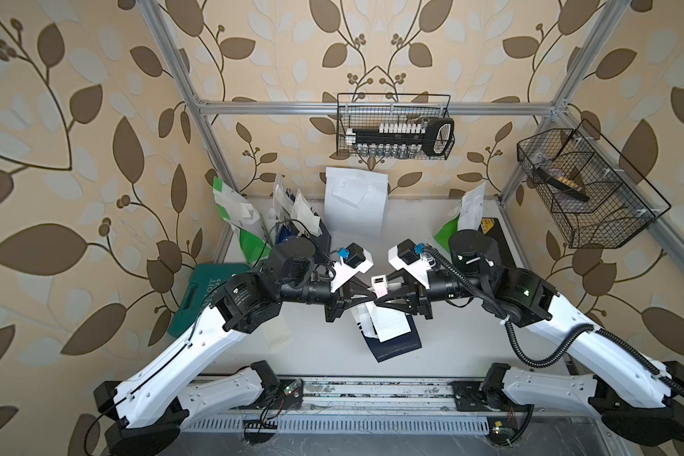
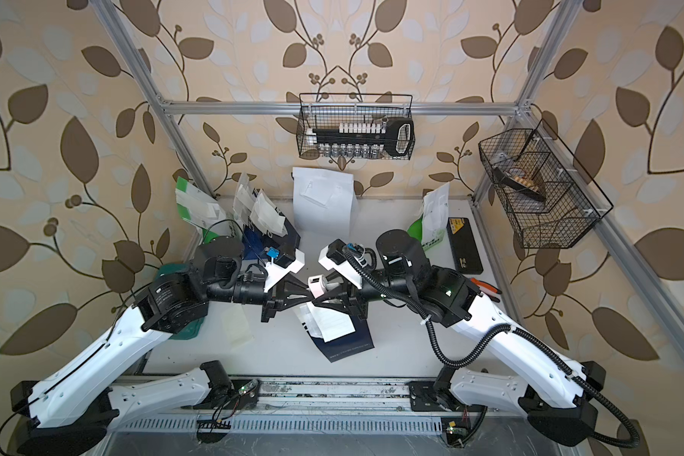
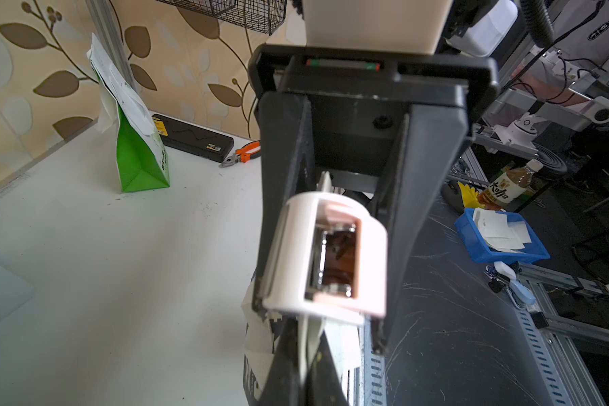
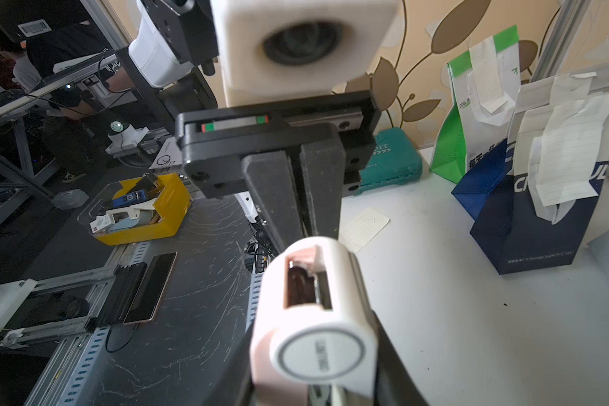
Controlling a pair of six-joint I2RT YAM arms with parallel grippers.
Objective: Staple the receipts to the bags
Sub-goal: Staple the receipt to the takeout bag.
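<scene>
A: Stapler (image 4: 345, 281) up front, pink and white, raised over the table's (image 1: 451, 347) middle. Who holds it?
B: Right gripper (image 1: 383, 294), reaching in from 3 o'clock; its jaws pinch the stapler's sides.
A: And the left gripper (image 1: 368, 300)?
B: In from 9 o'clock, jaws pressed together, tips meeting the right's. The left wrist view shows a paper edge between them; bag or receipt, I cannot tell.
A: Below them?
B: Flat bag (image 1: 399, 343), navy, at 6 o'clock of the tips, with a receipt (image 1: 389, 321) lying on it and running up under the grippers.
A: Further out?
B: Loose slip (image 1: 279, 334) at 8 o'clock, teal case (image 1: 190, 302) at 9.
A: And the back wall?
B: Standing there: green bag (image 1: 230, 207) at 10, navy pair (image 1: 322, 233) at 11, white bag (image 1: 356, 215) at 12, second green bag (image 1: 470, 209) at 1, each with paper hung on it. Black case (image 2: 464, 244) just beside, at 2.
</scene>
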